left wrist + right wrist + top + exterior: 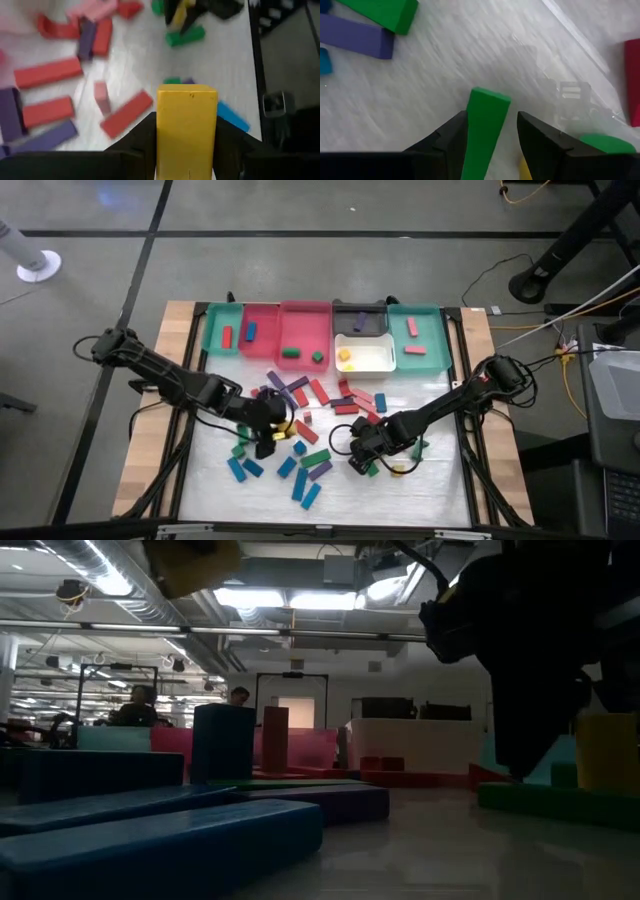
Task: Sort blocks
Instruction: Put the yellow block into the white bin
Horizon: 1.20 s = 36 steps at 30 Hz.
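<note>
We find both arms engaged over the scatter of blocks (300, 430) on the white mat. The left gripper (186, 150) is raised over the middle-left of the pile, clenched on a yellow block (187, 125) that stands squarely between its fingers (142, 142). The right gripper (492, 145) works at the right side of the pile, open around a green block (484, 130) that leans slightly within the jaws, just above the mat.

The trays (320, 330) stand in a row at the far edge of the table; we note yellow pieces already in the white tray (365, 360) and green pieces in the pink tray (305, 335).

In our judgement the right arm should lift straight up before travelling, since red and purple bars lie close beside its gripper and a sideways drag would scatter them. The green block's tilt may make for a less secure hold once the jaws close; we advise a slow carry and a low release inside the tray walls. The arms should go in turn, as their paths to the trays may cross.
</note>
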Tool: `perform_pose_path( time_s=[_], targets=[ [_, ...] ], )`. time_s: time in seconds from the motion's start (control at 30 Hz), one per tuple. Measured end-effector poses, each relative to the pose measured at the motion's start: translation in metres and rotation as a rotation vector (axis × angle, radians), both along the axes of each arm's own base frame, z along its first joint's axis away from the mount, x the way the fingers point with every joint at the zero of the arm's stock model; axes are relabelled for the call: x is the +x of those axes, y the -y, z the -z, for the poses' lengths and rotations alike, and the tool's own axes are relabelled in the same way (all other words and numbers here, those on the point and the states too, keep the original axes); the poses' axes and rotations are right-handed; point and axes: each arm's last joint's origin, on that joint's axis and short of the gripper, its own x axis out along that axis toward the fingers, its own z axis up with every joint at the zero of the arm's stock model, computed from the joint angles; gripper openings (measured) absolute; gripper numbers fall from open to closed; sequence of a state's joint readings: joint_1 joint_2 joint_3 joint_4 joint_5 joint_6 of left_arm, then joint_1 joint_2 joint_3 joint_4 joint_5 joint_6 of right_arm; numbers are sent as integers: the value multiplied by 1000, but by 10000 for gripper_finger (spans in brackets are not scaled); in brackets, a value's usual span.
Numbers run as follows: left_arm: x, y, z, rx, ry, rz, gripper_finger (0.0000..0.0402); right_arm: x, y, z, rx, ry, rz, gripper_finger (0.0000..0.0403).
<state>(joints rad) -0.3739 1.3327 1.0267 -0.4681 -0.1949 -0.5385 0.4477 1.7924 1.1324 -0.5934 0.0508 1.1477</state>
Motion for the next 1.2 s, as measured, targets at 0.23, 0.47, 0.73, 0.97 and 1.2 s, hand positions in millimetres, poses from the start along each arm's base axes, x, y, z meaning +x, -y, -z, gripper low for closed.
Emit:
perform_pose_path(
  time_s=[0.23, 0.47, 0.73, 0.97, 1.2],
  targets=[
    [23, -40, -17, 213, 234, -189, 121, 0, 0, 0, 1, 1, 0, 172],
    [57, -107, -29, 293, 476, -282, 122, 1, 0, 0, 5, 12, 1, 172],
    [96, -167, 17, 251, 512, -310, 122, 2, -1, -1, 25, 15, -5, 172],
    [116, -197, 76, 138, 429, -354, 123, 2, -1, -1, 40, 9, 27, 172],
    [123, -202, 104, 133, 389, -362, 137, 2, -2, -1, 52, 3, 24, 172]
  ],
)
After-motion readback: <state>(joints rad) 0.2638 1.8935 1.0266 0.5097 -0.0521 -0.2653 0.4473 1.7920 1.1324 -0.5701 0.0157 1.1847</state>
